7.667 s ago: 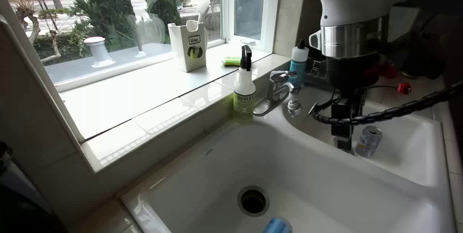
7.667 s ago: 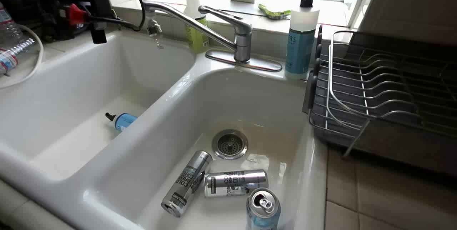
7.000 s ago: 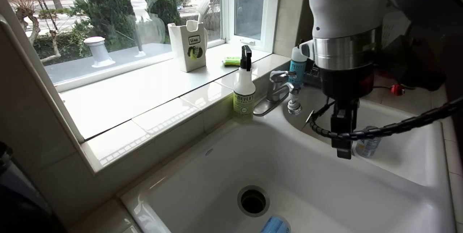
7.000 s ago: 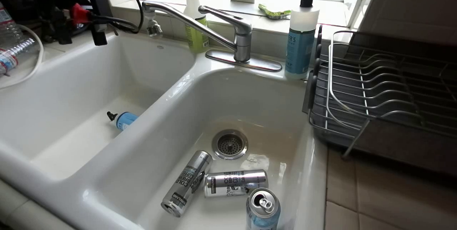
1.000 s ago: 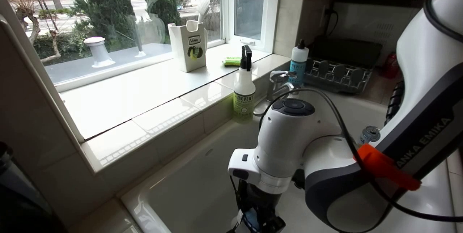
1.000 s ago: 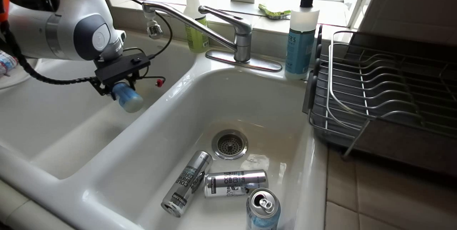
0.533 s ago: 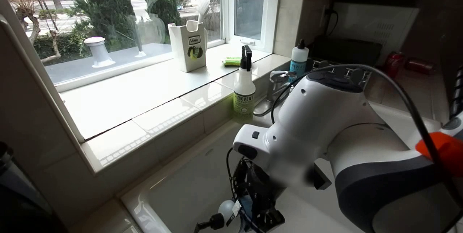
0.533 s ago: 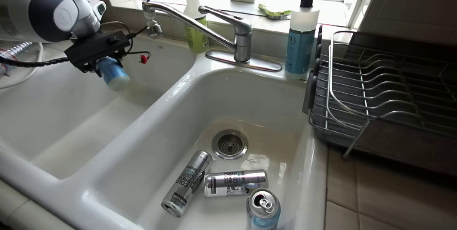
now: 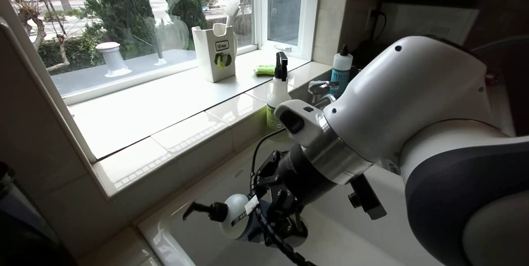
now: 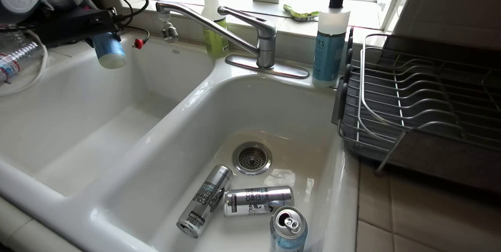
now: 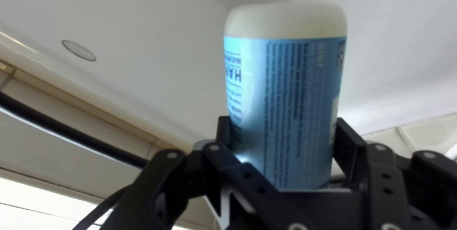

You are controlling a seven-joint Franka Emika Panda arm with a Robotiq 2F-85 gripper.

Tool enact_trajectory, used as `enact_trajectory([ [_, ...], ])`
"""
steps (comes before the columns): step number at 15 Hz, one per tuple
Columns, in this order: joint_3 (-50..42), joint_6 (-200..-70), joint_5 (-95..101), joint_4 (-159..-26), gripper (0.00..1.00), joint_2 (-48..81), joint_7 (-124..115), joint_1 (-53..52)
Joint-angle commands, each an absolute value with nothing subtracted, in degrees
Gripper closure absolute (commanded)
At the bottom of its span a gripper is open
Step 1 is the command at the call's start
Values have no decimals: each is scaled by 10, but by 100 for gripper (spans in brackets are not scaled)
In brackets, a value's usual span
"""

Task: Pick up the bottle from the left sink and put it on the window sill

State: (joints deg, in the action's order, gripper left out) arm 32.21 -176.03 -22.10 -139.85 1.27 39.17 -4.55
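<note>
The bottle [image 9: 236,206], with a blue label and black pump head, hangs tilted above the floor of the left sink [image 10: 94,142]. Its pump end points away from the arm in an exterior view, and its pale base [image 10: 112,61] faces down towards the small basin. In the wrist view my gripper [image 11: 282,126] is shut on the bottle's labelled body, one finger [image 11: 224,130] on each side. The pump end is hidden from the wrist camera. The window sill [image 9: 136,113] runs along the window, higher than the bottle and beyond the sink's back edge.
On the sill stand a white carton-shaped pitcher [image 9: 213,55] and a green packet [image 9: 264,70]. A spray bottle [image 9: 279,92], the faucet [image 10: 267,44] and a teal pump bottle [image 10: 329,54] line the sink's back edge. Several cans [image 10: 258,201] occupy the smaller basin.
Seven seconds ago the bottle lay on the sink floor, apart from the gripper. Over the last second the arm has lifted it, and its pump end has swung up into view.
</note>
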Motion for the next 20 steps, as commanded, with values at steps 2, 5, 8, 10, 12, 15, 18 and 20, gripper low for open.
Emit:
enact_trajectory([
  [2,323,-1761,-231,-1398,31,8,392,-45],
  [5,323,-1761,-233,-1398,56,8,392,-45],
  [8,321,-1830,-228,-1398,56,0,398,-45],
  [10,323,-1876,-233,-1387,56,8,405,-45],
  [12,324,-1915,-232,-1376,56,17,405,-45],
  [15,313,-1968,-194,-1356,56,30,377,-51],
  [18,307,-2021,-159,-1332,56,56,347,-48],
  [20,308,-2050,-140,-1314,56,75,338,-42],
])
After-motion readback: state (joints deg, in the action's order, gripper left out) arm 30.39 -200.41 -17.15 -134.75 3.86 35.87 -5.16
